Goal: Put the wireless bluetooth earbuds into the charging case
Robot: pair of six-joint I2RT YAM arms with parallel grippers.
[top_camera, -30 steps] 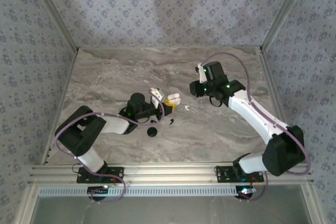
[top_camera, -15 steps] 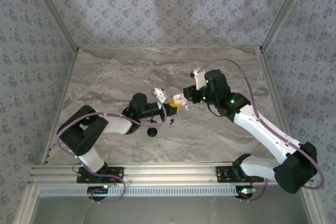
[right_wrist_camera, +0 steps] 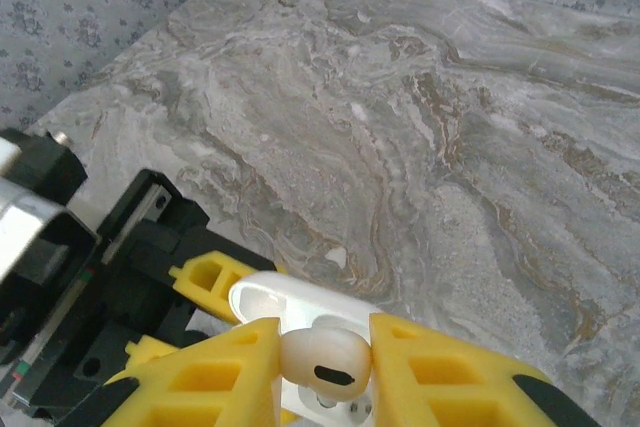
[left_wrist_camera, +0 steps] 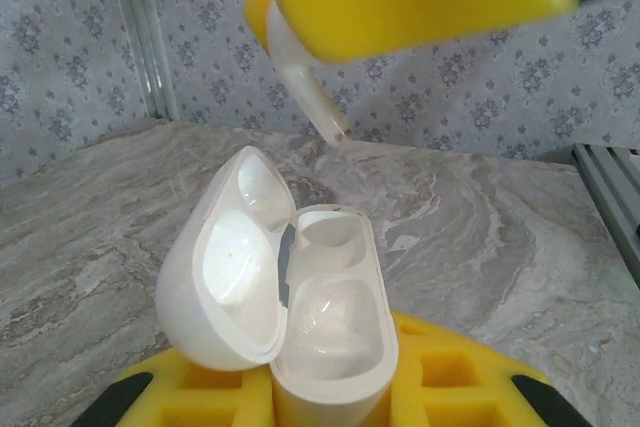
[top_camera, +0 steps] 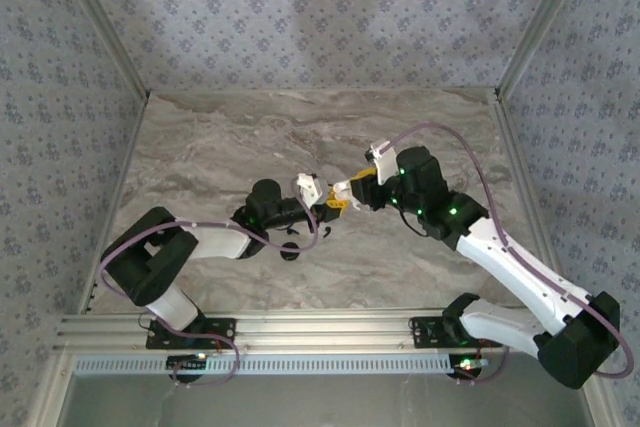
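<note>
While your right pincer (right_wrist_camera: 323, 344) clamps the earbud (left_wrist_camera: 301, 75) just above the open case (left_wrist_camera: 335, 319), itself clamped in your left pincer (left_wrist_camera: 330, 392), a tilted stem could catch the socket rim and slip free.

Straight above the open charging case (left_wrist_camera: 335, 337) the right gripper (right_wrist_camera: 325, 352) and its white earbud (left_wrist_camera: 300, 72) crowd the approach, the raised lid (left_wrist_camera: 225, 267) walls one side, while bare table (top_camera: 200, 147) spreads wide beyond them
</note>
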